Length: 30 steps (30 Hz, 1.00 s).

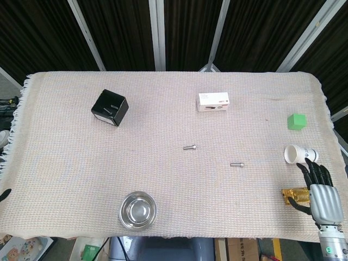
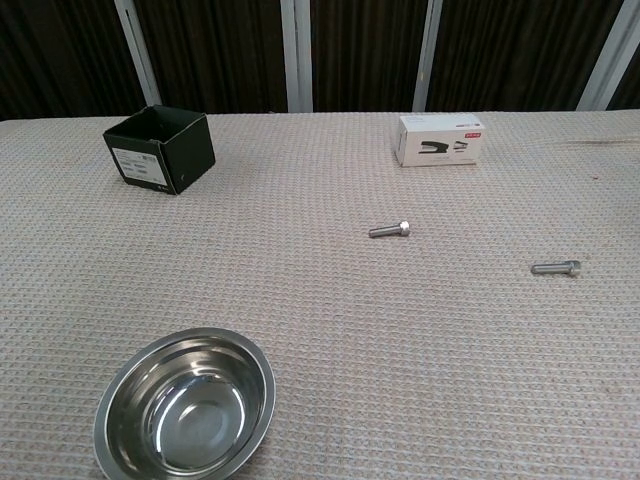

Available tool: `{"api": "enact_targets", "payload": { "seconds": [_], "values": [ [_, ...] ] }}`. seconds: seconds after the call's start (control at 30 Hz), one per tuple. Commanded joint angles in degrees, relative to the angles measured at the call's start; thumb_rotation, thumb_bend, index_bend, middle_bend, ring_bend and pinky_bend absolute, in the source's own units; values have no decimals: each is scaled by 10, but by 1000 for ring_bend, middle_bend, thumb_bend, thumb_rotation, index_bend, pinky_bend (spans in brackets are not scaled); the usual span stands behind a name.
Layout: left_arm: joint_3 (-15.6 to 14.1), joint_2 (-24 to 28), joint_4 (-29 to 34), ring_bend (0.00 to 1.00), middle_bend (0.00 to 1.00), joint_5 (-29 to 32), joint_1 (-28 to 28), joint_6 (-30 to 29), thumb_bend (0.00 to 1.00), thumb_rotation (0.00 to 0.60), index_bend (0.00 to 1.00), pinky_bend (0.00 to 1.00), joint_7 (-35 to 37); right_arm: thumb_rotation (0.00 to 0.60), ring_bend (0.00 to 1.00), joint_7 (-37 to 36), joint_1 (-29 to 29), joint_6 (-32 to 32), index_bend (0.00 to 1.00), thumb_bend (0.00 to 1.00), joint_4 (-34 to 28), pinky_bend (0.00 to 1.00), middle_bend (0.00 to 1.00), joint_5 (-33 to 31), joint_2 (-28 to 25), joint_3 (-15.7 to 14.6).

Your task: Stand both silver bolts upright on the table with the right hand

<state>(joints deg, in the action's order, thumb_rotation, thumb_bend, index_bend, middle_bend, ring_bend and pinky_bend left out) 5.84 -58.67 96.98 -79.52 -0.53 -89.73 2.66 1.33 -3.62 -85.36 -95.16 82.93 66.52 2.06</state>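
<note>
Your right hand (image 1: 321, 191) sits at the near right corner of the table (image 1: 70, 179), palm down with its fingers spread and holding nothing. It hangs partly over a gold-wrapped packet (image 1: 293, 196) and just short of a white paper cup (image 1: 296, 154) that lies on its side. The chest view does not show this hand at all.

Both silver bolts lie flat on the woven cloth, neither one upright. The nearer bolt (image 1: 236, 165) lies right of the table's centre, well apart from your hand, with its head pointing right; the chest view shows it too (image 2: 555, 267). The farther bolt (image 1: 189, 147) rests near the middle of the table, up and to the left of the first, and its head also points right (image 2: 390, 230).

Only a dark fingertip of your left hand (image 1: 4, 193) shows at the left edge of the head view, so you cannot tell how it is set.

Elsewhere you have a black open box (image 1: 109, 107) at the far left, a white stapler box (image 1: 213, 101) at the far centre, a green cube (image 1: 296, 121) near the right edge, and a steel bowl (image 1: 138, 210) at the near edge.
</note>
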Motion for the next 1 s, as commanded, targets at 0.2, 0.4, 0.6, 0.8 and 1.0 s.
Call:
{"api": "enact_targets", "payload": {
  "seconds": [0.2,0.4,0.6,0.8,1.0],
  "values": [
    [0,0,1,18,128,0,2,3,65,600,194,30,-3,600,0,30,-43,60,262,181,-29,0,1,-20,15,22],
    [0,-1,1,18,128,3,3,6,65,600,195,30,-4,600,17,91,-86,116,317,181,-54,0,2,-71,45,50],
    [2,0,0,18,128,8,4,10,65,600,196,30,-3,600,21,156,-134,162,330,180,-45,0,3,-139,99,82],
    [5,1,-2,18,128,15,6,15,65,600,196,30,0,600,26,223,-174,180,359,181,-17,0,3,-204,164,104],
    [6,2,-4,18,129,17,6,16,65,600,198,30,6,600,30,265,-206,185,399,183,24,0,6,-251,219,121]
  ]
}}
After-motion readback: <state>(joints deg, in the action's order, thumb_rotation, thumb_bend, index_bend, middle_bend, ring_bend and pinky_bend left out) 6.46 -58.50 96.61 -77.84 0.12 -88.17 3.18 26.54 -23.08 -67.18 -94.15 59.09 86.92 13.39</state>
